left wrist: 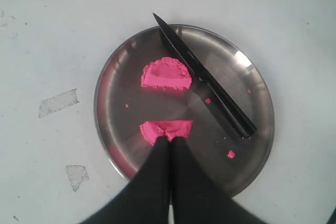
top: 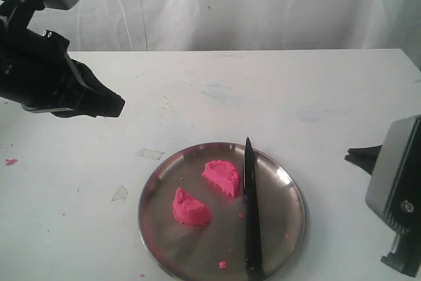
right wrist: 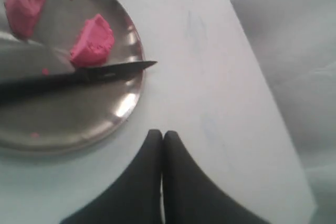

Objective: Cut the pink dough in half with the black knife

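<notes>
Lying halved on steel plate (top: 284,192), ahead of left gripper (left wrist: 169,142): pink dough (top: 222,177), black knife (top: 250,215) alongside. Left gripper, right gripper (right wrist: 161,136): jaws pressed together, empty, touching nothing.

white table (top: 263,90), creased white curtain (top: 263,4) behind, soft light

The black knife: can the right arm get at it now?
Probably yes: the black knife lies uncovered on the plate, with nothing between it and the right gripper. The jaws are shut and must open first.
</notes>
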Tool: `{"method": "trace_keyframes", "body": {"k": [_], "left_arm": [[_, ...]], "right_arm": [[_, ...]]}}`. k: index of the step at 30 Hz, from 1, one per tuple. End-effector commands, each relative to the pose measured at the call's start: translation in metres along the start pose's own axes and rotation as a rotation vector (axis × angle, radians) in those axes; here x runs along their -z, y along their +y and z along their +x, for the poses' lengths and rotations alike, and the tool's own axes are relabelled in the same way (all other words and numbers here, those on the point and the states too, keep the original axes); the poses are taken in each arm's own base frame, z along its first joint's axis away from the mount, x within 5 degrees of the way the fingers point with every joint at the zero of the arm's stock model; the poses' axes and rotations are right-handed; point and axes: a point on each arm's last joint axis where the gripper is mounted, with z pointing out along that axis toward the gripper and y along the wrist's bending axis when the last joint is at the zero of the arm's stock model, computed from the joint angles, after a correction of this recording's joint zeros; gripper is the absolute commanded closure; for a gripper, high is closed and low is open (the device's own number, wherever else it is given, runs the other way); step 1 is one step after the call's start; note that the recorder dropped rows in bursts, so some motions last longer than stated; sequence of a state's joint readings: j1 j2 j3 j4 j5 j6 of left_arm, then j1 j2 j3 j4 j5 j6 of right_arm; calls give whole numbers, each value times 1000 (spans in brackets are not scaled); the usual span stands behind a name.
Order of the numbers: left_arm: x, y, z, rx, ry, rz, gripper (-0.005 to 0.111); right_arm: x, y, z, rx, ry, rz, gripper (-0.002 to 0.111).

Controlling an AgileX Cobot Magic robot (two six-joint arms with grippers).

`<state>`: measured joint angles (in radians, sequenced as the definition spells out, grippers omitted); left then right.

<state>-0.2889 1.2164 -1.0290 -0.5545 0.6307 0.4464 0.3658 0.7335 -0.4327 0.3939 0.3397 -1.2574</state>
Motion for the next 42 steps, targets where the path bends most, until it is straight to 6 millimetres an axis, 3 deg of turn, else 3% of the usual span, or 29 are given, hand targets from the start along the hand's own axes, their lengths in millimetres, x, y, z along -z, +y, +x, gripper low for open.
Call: {"method": "trace_keyframes", "body": {"k": [1,9,22,27,33,42], "left_arm": [[2,-3,1,9,-1,19,107],[2,-3,1,9,-1,19,107],[2,-3,1,9,-1,19,107],[2,-3,1,9,-1,19,107],[2,-3,1,9,-1,19,107],[2,-3,2,9,0,20,107]], "right_arm": [[21,-3,2,195,9,109,108],[48,-3,-2,214,-64,224,108],[52,4,2,199,-83,237,108],[66,14,-5,-123,-282,215,108],[76,16,-7,-169,-348,253,108],[90,18,-16,-492,-551,201,108]]}}
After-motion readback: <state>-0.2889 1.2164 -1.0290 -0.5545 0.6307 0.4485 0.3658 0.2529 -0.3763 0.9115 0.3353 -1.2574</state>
